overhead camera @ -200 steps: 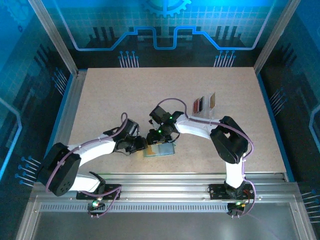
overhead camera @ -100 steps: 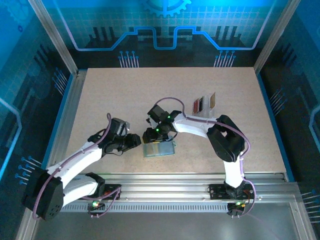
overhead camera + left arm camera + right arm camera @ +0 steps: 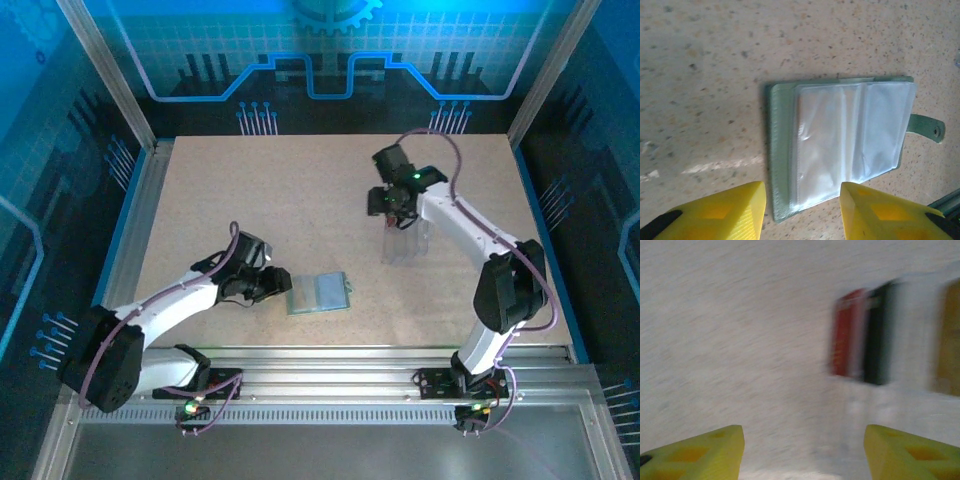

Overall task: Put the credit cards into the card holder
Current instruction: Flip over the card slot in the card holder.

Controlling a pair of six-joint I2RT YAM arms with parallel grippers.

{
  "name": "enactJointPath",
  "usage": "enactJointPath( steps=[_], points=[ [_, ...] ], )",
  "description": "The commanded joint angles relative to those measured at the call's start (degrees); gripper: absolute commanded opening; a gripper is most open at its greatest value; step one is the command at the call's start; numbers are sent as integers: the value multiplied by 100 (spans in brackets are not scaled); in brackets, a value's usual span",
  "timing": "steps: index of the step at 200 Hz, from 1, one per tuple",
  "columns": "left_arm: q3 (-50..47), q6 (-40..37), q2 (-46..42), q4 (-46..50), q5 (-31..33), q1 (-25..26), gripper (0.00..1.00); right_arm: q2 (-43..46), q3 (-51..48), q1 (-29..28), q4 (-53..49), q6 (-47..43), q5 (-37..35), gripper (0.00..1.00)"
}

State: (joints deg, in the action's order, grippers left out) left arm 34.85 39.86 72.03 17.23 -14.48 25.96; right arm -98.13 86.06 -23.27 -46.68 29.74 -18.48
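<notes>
- Top view: we see the card holder (image 3: 320,293) lying open and flat on the table (image 3: 250,190), toward 6 o'clock from the table's middle.
- Left gripper (image 3: 282,287) sits just at 9 o'clock of the holder, low over the board.
- Right gripper (image 3: 398,212) is well apart, at about 1 o'clock from the holder, above a clear stand (image 3: 405,245); we cannot make out the cards beneath it here.
- Left wrist view: the card holder (image 3: 835,140) shows a pale shiny lining in a grey-green cover, with its strap tab (image 3: 927,127) at 3 o'clock.
- Left gripper (image 3: 802,200) has its yellow fingers (image 3: 725,212) spread apart at 6 o'clock, the holder's near edge lying between them; nothing is pinched.
- Right wrist view: blurred.
- Right gripper (image 3: 805,440) has its fingers wide apart, with nothing between them.
- At 1 to 2 o'clock we see the red card (image 3: 846,332), the dark card (image 3: 880,335) just at its 3 o'clock, and the tan card (image 3: 949,340) farther toward 3 o'clock, all outside the holder.
</notes>
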Motion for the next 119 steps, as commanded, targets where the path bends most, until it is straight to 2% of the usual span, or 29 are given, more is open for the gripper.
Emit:
enactJointPath(
  steps=[1,36,119],
  points=[
    [236,-164,228,-234,-169,115,44,-115,228,386,-513,-210,-832,65],
    [336,-162,464,-325,-191,173,44,-673,618,724,-705,-435,-1544,66],
    [494,-198,675,-273,-178,173,44,-1508,1091,1118,-615,-728,-1718,66]
  ],
)
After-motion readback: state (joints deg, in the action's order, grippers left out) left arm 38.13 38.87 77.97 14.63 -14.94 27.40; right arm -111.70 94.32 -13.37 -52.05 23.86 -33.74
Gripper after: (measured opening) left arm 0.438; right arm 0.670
